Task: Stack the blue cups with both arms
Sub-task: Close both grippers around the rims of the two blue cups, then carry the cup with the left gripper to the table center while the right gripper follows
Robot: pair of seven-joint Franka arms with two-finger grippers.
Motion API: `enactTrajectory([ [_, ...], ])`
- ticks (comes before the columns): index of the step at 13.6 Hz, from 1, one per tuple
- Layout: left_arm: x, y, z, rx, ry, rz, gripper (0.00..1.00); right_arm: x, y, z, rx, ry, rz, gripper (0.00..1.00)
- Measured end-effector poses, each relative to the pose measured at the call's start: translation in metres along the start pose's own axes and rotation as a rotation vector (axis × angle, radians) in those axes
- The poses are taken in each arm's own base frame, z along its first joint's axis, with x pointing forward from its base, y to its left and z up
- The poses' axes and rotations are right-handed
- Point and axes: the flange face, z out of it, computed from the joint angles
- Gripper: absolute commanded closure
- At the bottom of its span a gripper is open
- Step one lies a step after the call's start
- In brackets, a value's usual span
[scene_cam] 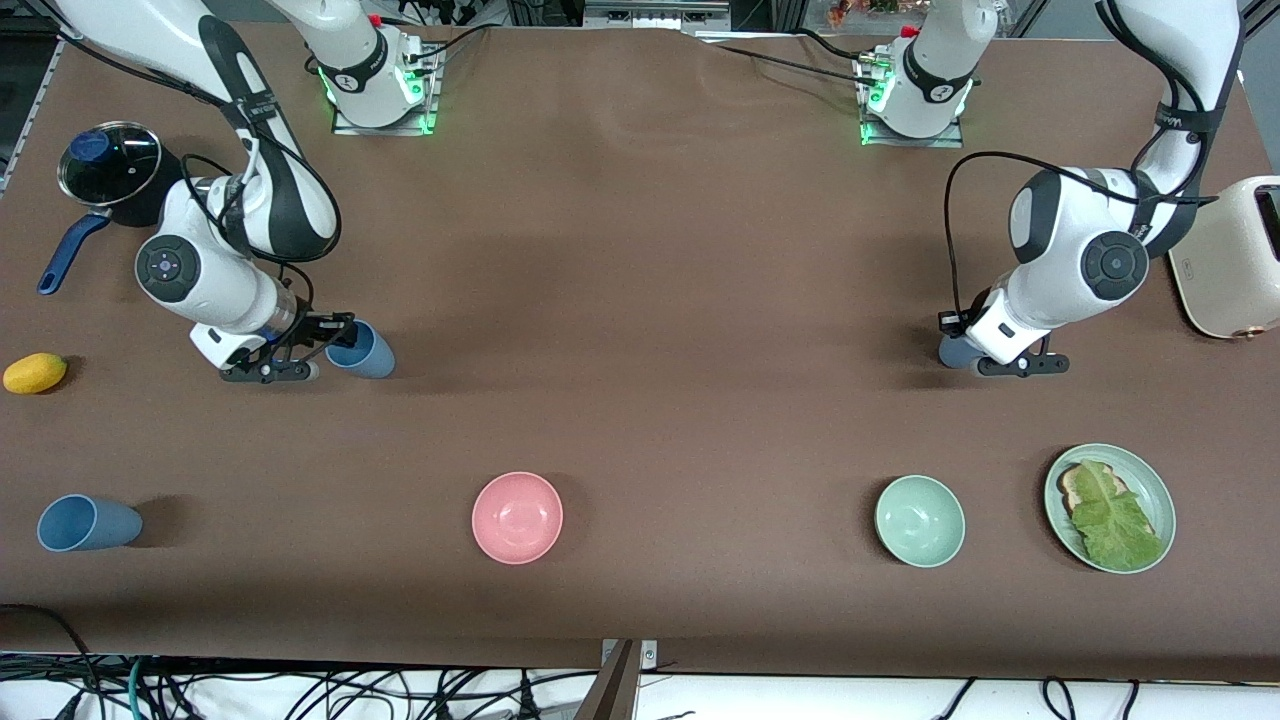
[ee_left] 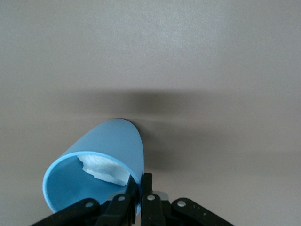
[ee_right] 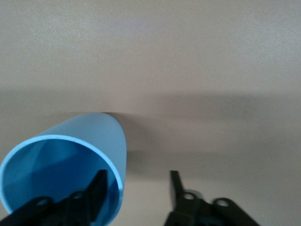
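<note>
Two grippers [scene_cam: 1010,362] [scene_cam: 300,345] at blue cups [scene_cam: 958,350] [scene_cam: 362,350]

Both arms [scene_cam: 1075,265] wear glossy white shells broken by black joint bands; each wrist carries a round dark cap ringed with small buttons; thin black cables loop loosely along the links; the bases [scene_cam: 380,75] glow green at their edges and each shows a red knob on top; the right pincer [scene_cam: 290,360] and left pincer [scene_cam: 1015,362] are matte black, their flat linkage bars studded with pale round rivets.
</note>
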Motion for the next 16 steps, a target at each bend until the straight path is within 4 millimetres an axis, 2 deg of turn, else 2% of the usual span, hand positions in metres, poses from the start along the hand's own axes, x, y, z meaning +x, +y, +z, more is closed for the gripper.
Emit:
enactTrajectory([
  [3,0.005,0.001,-0.004,0.000,-0.008,0.000,1.00,0.000,0.000,0.000,0.003,0.000,0.004,0.80],
  [5,0.011,0.004,-0.020,0.004,-0.049,-0.004,1.00,0.000,0.000,0.000,0.004,0.000,0.006,0.85],
  [6,0.014,0.013,-0.034,0.007,-0.065,-0.024,1.00,0.000,0.000,0.000,0.008,0.000,0.011,0.88],
  [7,0.017,0.032,-0.048,0.007,-0.065,-0.059,1.00,0.000,0.000,0.000,0.017,-0.001,0.020,0.89],
  [8,0.016,0.061,-0.060,0.004,-0.053,-0.102,1.00,0.000,-0.001,0.000,0.025,-0.001,0.028,0.92],
  [10,0.004,0.139,-0.076,-0.008,-0.024,-0.183,1.00,0.000,-0.001,0.000,0.031,0.000,0.035,0.99],
  [12,-0.012,0.213,-0.082,-0.027,0.003,-0.254,1.00,0.000,-0.002,-0.002,0.035,0.002,0.037,1.00],
  [14,-0.021,0.275,-0.073,-0.068,0.035,-0.331,1.00,0.000,-0.002,-0.002,0.036,0.003,0.037,1.00],
  [16,-0.030,0.331,-0.047,-0.096,0.033,-0.376,1.00,0.000,-0.002,-0.002,0.036,0.001,0.037,1.00],
])
